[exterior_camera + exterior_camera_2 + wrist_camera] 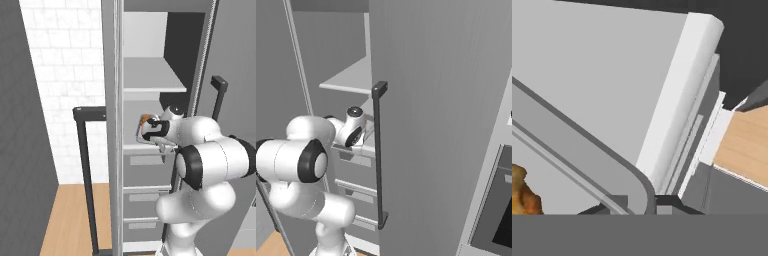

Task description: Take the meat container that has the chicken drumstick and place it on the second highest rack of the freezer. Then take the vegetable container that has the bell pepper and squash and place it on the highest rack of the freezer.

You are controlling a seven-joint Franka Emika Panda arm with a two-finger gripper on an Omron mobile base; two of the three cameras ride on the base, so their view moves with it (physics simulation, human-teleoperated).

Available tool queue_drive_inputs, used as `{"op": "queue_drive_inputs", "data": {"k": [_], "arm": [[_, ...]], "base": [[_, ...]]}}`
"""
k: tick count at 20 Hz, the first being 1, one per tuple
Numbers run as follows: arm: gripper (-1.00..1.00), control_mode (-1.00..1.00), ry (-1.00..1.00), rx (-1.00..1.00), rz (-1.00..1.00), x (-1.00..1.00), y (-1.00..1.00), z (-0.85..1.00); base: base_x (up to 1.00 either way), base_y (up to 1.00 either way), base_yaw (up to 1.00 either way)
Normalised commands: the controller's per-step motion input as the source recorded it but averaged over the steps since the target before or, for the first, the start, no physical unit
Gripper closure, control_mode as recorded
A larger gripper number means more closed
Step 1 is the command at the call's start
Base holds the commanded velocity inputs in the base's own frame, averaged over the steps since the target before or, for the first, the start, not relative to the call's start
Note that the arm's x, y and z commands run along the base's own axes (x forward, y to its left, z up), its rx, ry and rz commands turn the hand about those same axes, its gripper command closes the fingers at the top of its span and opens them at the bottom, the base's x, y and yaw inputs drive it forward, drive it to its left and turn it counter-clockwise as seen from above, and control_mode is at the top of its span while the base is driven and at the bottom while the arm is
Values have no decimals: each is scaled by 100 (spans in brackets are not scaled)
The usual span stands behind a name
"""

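- Holding the meat container [587, 165] by its rim, the gripper [150, 131] is clamped shut, chicken drumstick [521, 192] inside.
- Container sits at the freezer [150, 30]'s lower open shelf [135, 148], not released.
- Vegetable container remains.

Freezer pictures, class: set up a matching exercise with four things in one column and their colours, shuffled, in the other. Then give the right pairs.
Things:
1. chicken drumstick
2. highest rack
3. door handle
4. floor

Colours:
a. dark, almost black
b. light wood brown
c. golden-brown
d. light grey

Pairs: 1-c; 2-d; 3-a; 4-b
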Motion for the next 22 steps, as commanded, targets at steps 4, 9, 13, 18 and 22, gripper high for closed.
{"op": "queue_drive_inputs", "data": {"k": [4,9,13,18,22], "arm": [[100,-100,0,-3,-5,48,-11,-23],[100,-100,0,0,-1,46,-1,-16],[100,-100,0,0,0,41,-1,-10],[100,-100,0,0,0,39,0,-16],[-100,-100,0,0,0,10,0,-23]], "base": [[0,0,0],[0,0,0],[0,0,0],[0,0,0],[0,0,0]]}}
